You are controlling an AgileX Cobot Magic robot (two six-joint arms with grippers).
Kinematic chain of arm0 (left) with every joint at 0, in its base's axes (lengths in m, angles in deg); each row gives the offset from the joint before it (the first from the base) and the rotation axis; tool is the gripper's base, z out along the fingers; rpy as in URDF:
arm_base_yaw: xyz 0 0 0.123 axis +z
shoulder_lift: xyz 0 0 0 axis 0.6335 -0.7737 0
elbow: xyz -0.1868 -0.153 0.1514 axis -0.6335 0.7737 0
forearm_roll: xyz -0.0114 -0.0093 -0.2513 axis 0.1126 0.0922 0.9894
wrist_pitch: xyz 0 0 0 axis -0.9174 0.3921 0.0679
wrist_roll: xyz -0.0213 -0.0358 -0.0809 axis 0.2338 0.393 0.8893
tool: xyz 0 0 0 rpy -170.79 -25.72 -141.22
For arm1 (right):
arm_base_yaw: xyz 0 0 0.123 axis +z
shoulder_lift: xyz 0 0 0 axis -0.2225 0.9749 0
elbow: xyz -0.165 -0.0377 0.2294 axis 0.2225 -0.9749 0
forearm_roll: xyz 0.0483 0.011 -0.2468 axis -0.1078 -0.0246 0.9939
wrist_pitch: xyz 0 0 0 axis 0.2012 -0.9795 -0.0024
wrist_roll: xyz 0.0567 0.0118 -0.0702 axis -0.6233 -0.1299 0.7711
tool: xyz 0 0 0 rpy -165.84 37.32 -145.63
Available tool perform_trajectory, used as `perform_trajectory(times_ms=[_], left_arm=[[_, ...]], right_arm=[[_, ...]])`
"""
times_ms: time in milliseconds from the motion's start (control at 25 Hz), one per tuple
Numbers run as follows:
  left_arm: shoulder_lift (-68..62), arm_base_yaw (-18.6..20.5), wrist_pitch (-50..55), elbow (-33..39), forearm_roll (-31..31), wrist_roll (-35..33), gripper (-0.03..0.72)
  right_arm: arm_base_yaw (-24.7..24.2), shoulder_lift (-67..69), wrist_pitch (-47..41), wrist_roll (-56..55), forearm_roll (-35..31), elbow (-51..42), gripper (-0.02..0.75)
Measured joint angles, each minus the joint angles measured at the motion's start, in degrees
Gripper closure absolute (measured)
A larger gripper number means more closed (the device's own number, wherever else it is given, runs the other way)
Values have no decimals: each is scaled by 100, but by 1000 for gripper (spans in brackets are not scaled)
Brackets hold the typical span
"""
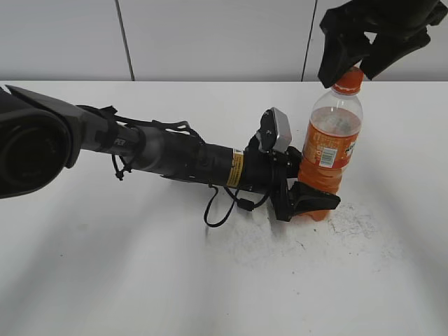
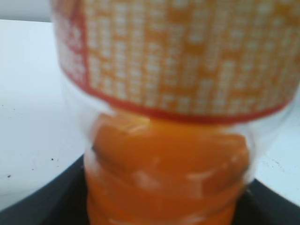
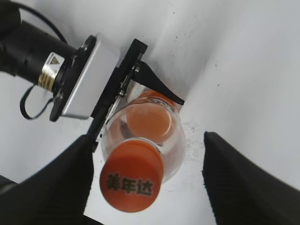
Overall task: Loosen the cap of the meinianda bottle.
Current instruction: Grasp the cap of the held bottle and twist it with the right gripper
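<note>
The meinianda bottle [image 1: 329, 147] stands upright on the white table, clear plastic with orange drink and an orange label. My left gripper [image 1: 308, 199] is shut on its lower body; in the left wrist view the bottle [image 2: 168, 173] fills the frame between the dark fingers. The orange cap [image 1: 348, 81] sits on top. My right gripper [image 1: 364, 56] hangs open just above the cap, one finger on each side. In the right wrist view the cap [image 3: 132, 180], with dark print on top, lies between the open fingers [image 3: 145, 187], nearer the left one.
The left arm [image 1: 175, 154] lies low across the table from the left, with a loose black cable [image 1: 220, 206] under it. The table [image 1: 105, 280] is scuffed and speckled around the bottle. A grey panelled wall [image 1: 210, 35] stands behind.
</note>
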Motion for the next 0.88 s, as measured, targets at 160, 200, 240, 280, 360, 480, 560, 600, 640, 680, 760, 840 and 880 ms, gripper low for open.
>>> perform_trajectory(times_ms=[160,200,240,280,360,480,560,600,640,680,760,840,880], left_arm=[[0,0,0,0,-2,0,165],[0,0,0,0,-2,0,165],[0,0,5,0,-2,0,165],[0,0,5,0,-2,0,165],[0,-4,16,0,5,6,165],[0,-4,11,0,-2,11,166],[0,-4,11,0,-7,11,166],[0,-4,11,0,-7,11,166],[0,-4,11,0,-7,11,166],[0,-4,11,0,-11,11,166],[0,-4,11,0,-18,5,166],[0,-4,11,0,-18,0,166],[0,-4,11,0,-20,0,166]], right_arm=[[0,0,0,-1256,17,0,321],[0,0,0,-1310,-6,0,370],[0,0,0,-1324,-32,0,422],[0,0,12,-1305,-38,0,461],[0,-5,37,-1211,-32,0,464],[0,-5,37,-518,-42,0,464],[0,-5,37,571,-90,0,464],[0,-5,37,1121,-119,0,464],[0,-5,37,1883,-151,0,464],[0,-5,31,2464,-189,0,464],[0,-5,13,3179,-245,0,464],[0,-5,0,3575,-276,0,464],[0,-5,-2,3616,-281,0,464]])
